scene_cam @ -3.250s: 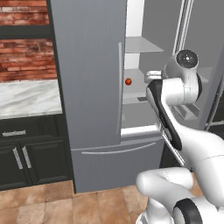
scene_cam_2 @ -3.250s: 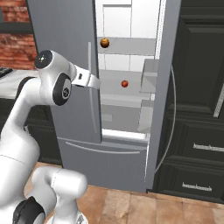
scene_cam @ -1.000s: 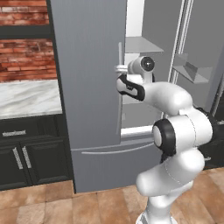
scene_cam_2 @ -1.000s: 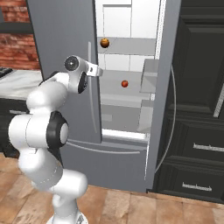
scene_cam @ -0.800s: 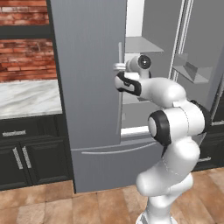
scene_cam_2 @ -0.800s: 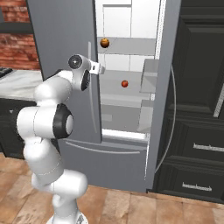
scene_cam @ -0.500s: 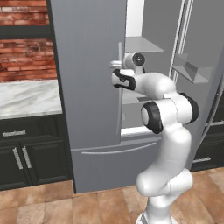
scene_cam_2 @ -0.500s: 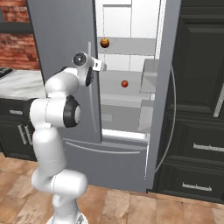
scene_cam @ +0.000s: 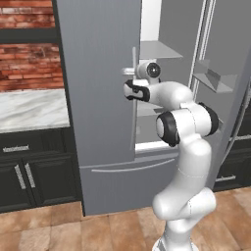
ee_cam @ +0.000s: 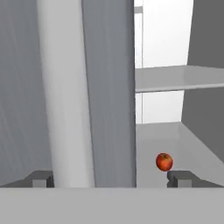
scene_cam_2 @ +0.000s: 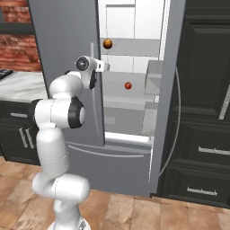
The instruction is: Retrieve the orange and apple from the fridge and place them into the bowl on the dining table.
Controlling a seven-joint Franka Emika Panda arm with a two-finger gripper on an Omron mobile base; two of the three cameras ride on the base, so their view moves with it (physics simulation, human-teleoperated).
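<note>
Gripper (ee_cam: 111, 178) wide open, empty, straddling left door handle (ee_cam: 65, 87) of fridge (scene_cam: 98, 98) | advice: close squarely on handle before pulling | apple (ee_cam: 164, 161) inside fridge, right of handle

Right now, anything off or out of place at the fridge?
Nothing spilled or damaged. The fridge has its right door swung open and its left shut; orange and apple sit on separate shelves. The open gripper straddles the left door's handle.

arm raised, folded forward | gripper (ee_cam: 111, 178) level | jaws spread wide, empty
</note>
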